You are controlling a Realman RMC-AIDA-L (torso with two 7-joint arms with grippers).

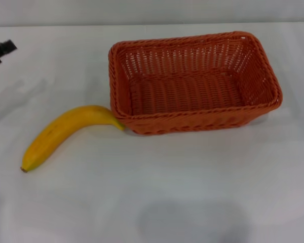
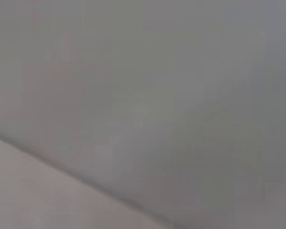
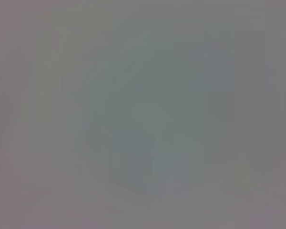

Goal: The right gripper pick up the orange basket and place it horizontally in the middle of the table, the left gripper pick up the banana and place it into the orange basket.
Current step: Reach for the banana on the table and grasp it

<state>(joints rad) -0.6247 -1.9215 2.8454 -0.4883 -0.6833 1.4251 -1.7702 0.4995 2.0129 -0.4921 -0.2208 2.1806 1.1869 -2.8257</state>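
The orange basket [image 1: 192, 83] lies lengthwise across the middle of the white table [image 1: 157, 192] in the head view, upright and with nothing inside. A yellow banana [image 1: 66, 132] rests on the table to the basket's left, its stem end touching the basket's near left corner. Only a black tip of my left gripper [image 1: 1, 50] shows at the far left edge, well away from the banana. My right gripper is out of view. Both wrist views show only blank grey surface.
The table's far edge [image 1: 152, 24] runs along the top of the head view. White tabletop stretches in front of the basket and banana.
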